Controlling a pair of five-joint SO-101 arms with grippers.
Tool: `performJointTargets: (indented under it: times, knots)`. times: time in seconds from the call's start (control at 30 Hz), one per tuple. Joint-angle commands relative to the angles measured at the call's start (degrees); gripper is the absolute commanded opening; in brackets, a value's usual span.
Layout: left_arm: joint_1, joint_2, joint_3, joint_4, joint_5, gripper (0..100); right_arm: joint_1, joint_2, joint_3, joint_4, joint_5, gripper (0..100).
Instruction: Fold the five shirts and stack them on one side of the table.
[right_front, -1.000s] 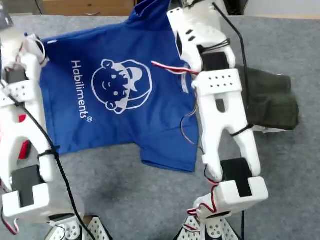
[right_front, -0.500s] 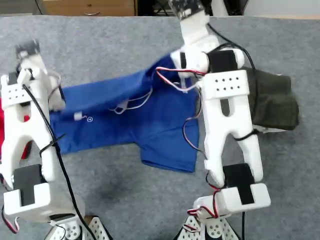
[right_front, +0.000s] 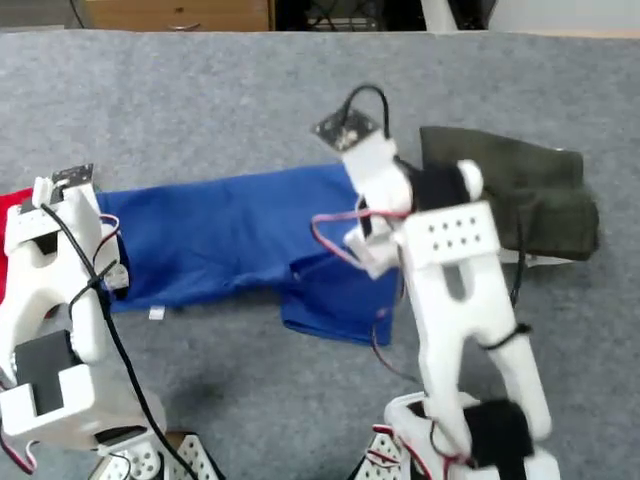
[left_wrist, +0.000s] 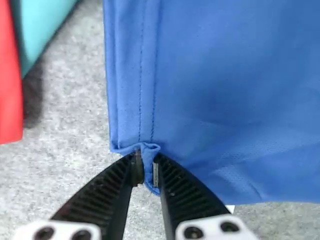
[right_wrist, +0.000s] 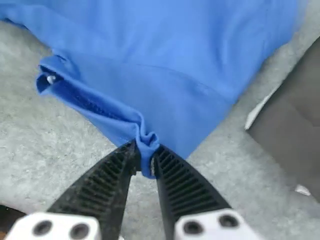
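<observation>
My left gripper (left_wrist: 145, 169) is pinched on the hem corner of the blue shirt (right_front: 230, 235), and my right gripper (right_wrist: 145, 156) is clamped on a bunched edge of it. Both bites look thin; I judge either could slip and spoil the fold. The shirt lies doubled over mid-table, 1 sleeve (right_front: 335, 315) poking out. Beyond, the folded dark green shirt (right_front: 525, 195) sits close enough for my right arm to snag.
</observation>
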Motion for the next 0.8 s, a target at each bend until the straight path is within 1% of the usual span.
performJointTargets:
  times: [0.0,0.1,0.2,0.3,0.37,0.43,0.5,0.57,0.63,0.7,0.77]
  knots:
    - [1.5,-0.8,0.0,-0.2,-0.6,3,0.7,-6.2,10.3,-7.2,0.4,1.3]
    - [3.3,-0.7,-1.3,-1.4,-0.4,3,0.7,-9.2,17.2,-11.9,0.4,1.3]
    - [3.1,-0.9,-7.3,-2.5,0.5,3,1.1,-11.2,17.0,-14.4,0.4,1.3]
    - [2.6,-0.9,-20.3,-0.5,3.3,3,4.0,-12.1,10.3,-19.9,-0.2,1.3]
    - [2.7,-0.4,-31.5,1.1,4.8,3,6.5,-11.6,5.4,-27.2,-0.2,1.3]
    - [2.7,-0.2,-42.6,1.1,7.3,3,8.3,-10.6,1.5,-36.7,-0.7,1.3]
    - [2.7,-0.3,-52.5,1.4,10.3,3,9.8,-10.1,-2.5,-42.5,-4.1,1.3]
    - [2.5,-0.9,-60.4,1.8,11.7,3,10.7,-10.4,-8.2,-42.4,-8.1,1.3]
    - [2.2,-1.0,-68.7,6.3,11.4,3,11.9,-11.5,-14.2,-39.6,-11.0,1.3]
    - [2.2,-1.0,-77.9,14.9,11.3,3,12.7,-13.2,-20.4,-35.3,-12.6,1.3]
    - [2.2,-0.9,-86.8,24.7,9.5,3,13.2,-15.4,-26.4,-30.3,-13.6,1.3]
